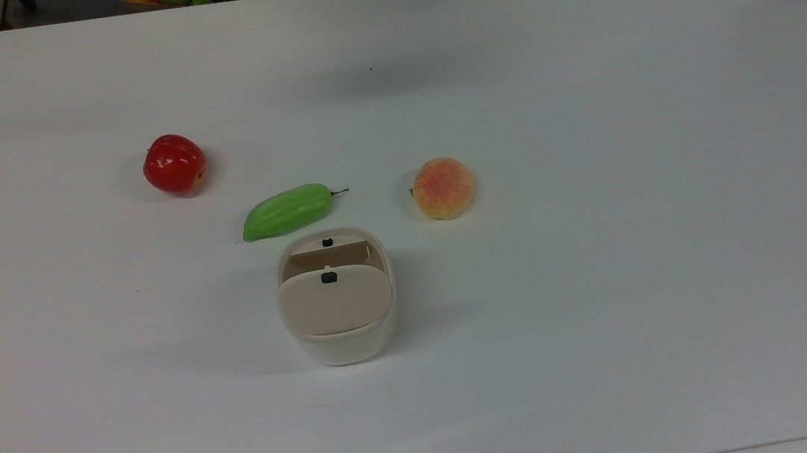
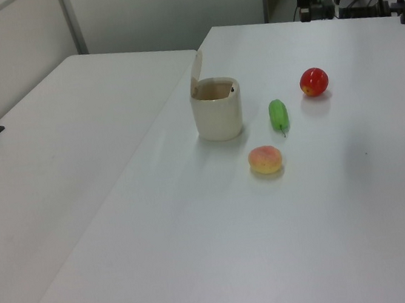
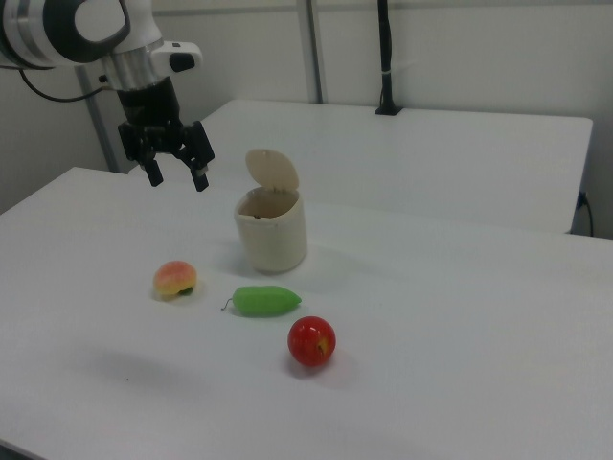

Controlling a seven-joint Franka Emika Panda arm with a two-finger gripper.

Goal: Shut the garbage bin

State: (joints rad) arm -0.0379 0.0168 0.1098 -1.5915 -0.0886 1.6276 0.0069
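Nearest in the right view lies the apple (image 3: pixel 311 341), red and shiny, alone on the white table (image 3: pixel 460 326). Just behind it, toward the right view's left, is the green fruit (image 3: pixel 265 301), lying on its side with its thin stem pointing at the peach (image 3: pixel 174 279), which sits further to the right view's left. None of the three touch each other.

Behind the green fruit stands the bin (image 3: pixel 272 228), upright and near the middle of the table. Its lid (image 3: pixel 273 171) is swung up on its hinge and stands nearly vertical at the far rim, so the mouth is open. In the top view the bin (image 1: pixel 336 297) sits just below the green fruit (image 1: pixel 288 211) without touching it, the peach (image 1: pixel 443 188) is up to the top view's right, and the apple (image 1: pixel 174 164) is well apart to the top view's left. A small black button shows on the raised lid (image 1: pixel 335 299) and another dark spot on the far inner wall.

Farther back, at the right view's upper left, the gripper (image 3: pixel 178 174) hangs in the air above the table, well apart from the bin and higher than its lid. Its two black fingers are spread, with nothing between them.

A second white table (image 3: pixel 431 153) stands beyond.
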